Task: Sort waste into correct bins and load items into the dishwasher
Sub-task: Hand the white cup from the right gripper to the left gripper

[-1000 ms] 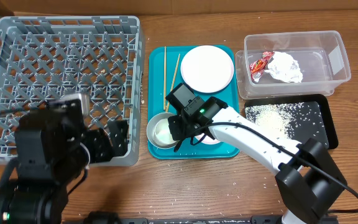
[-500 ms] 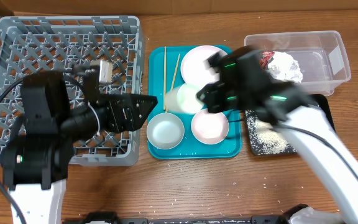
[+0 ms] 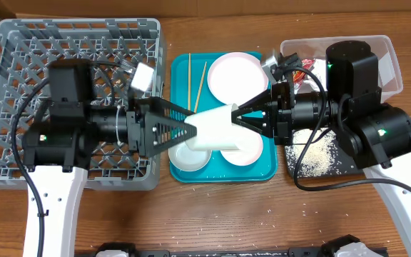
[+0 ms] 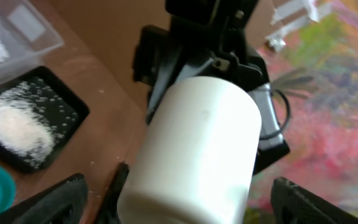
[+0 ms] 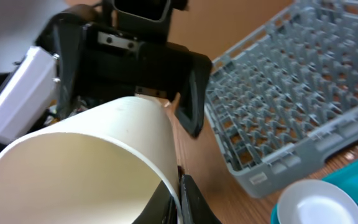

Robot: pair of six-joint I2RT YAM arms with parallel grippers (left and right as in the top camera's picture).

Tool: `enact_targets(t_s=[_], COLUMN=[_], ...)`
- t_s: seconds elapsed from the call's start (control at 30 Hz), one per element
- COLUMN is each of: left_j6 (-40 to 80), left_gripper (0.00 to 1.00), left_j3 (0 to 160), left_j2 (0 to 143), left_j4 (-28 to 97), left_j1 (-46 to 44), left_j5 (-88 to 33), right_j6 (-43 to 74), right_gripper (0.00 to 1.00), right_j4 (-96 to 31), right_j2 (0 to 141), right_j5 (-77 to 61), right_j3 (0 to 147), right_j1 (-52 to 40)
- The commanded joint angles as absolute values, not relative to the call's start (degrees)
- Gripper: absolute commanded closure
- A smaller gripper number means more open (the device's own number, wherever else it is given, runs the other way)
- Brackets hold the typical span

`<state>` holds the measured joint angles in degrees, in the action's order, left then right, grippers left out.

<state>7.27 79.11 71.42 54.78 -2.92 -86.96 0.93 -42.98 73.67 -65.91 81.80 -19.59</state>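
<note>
We saw the white cup (image 3: 216,130) up in the air, lying on its side between our two arms. The right gripper (image 3: 237,118) was pinching the cup's rim, so it was closed on the cup. The left gripper (image 3: 189,129) was wide open. It had one of its fingers (image 4: 55,202) on each side of the cup's bottom end, and they did not touch it.

We think this was a pass from right to left. To do it well, the left fingers should slide a bit more along the cup and then squeeze softly on its sides. The right one should let go only when the left has a good hold. Then it should back away straight so it does not knock the cup.

Under the cup was the teal tray (image 3: 266,171) with a bowl (image 3: 185,160), the plate (image 3: 234,75) and the chopsticks (image 3: 197,78). Farther left sat the grey dish rack (image 3: 20,57), where we think the cup should go, mouth down between the pegs. Farther right were the black tray (image 4: 67,102) with rice (image 4: 11,124) and the clear tub (image 3: 391,64)
</note>
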Motion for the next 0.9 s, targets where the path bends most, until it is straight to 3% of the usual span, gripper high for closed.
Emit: enact_targets(t_s=[0.0, 0.07, 0.27, 0.43, 0.63, 0.73, 0.87], left_j6=[5.13, 5.1, 5.08, 5.1, 5.13, 5.15, 5.3], left_gripper=[0.13, 0.24, 0.21, 0.39, 0.41, 0.41, 0.42], left_j3=[78.89, 78.89, 78.89, 78.89, 78.89, 78.89, 78.89], left_j2=[71.09, 71.09, 71.09, 71.09, 71.09, 71.09, 71.09], left_j4=[55.35, 55.51, 55.42, 55.42, 55.4, 55.42, 56.36], left_j1=[-5.17, -6.55, -9.8, -9.89, -9.61, -9.58, -7.25], left_j5=[-90.63, -90.61, -90.61, -90.59, -87.18, -84.95, -83.61], right_j6=[-0.25, -0.25, -0.25, -0.23, -0.25, -0.25, 1.72], right_gripper=[0.96, 0.96, 0.96, 0.96, 0.95, 0.67, 0.46], right_j4=[-42.02, -41.82, -41.87, -42.15, -43.38, -43.38, -43.81], right_j2=[73.67, 73.67, 73.73, 73.73, 73.73, 73.58, 72.03], right_j5=[-69.34, -69.28, -69.1, -69.12, -69.1, -68.97, -62.06], right_j3=[82.24, 82.24, 82.13, 82.11, 82.11, 82.11, 82.21], right_j1=[-19.92, -19.92, -19.92, -19.92, -19.92, -19.81, -16.86])
